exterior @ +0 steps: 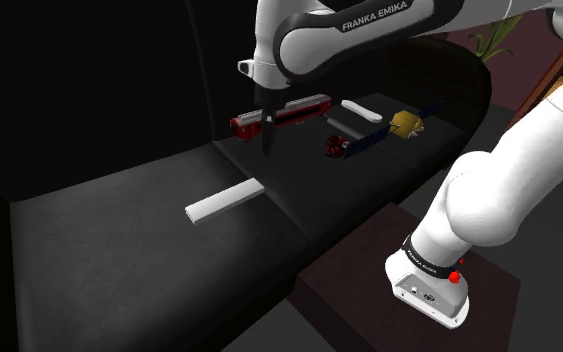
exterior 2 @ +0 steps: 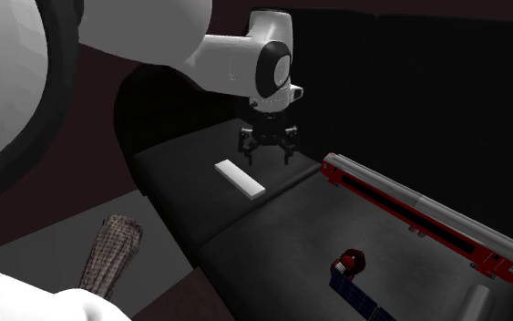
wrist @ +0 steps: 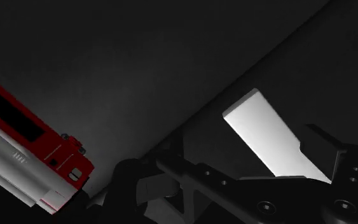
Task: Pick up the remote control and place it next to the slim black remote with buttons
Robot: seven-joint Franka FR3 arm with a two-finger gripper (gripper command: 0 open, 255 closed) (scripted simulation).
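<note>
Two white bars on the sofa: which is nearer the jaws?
The white bar lying alone on the cushion at the shoulder view's left, close by the gripper. The other white bar lies farther off, right of the red train.

All three views are dimly lit. The seat cushion [exterior: 119, 235] is picked out by a weak, soft light around its middle only, and it is lost to near black toward the shoulder view's left and far side. The white arm [exterior: 489, 190] is lit much more strongly and is rendered almost glaring against the gloom, with grey shading on its undersides. The white remote [exterior: 224, 201] is seen as the brightest patch on the seat. In the wrist view a faint grey glow is spread across the cushion, and the red train [wrist: 25, 143] is shown in muted colour.
</note>
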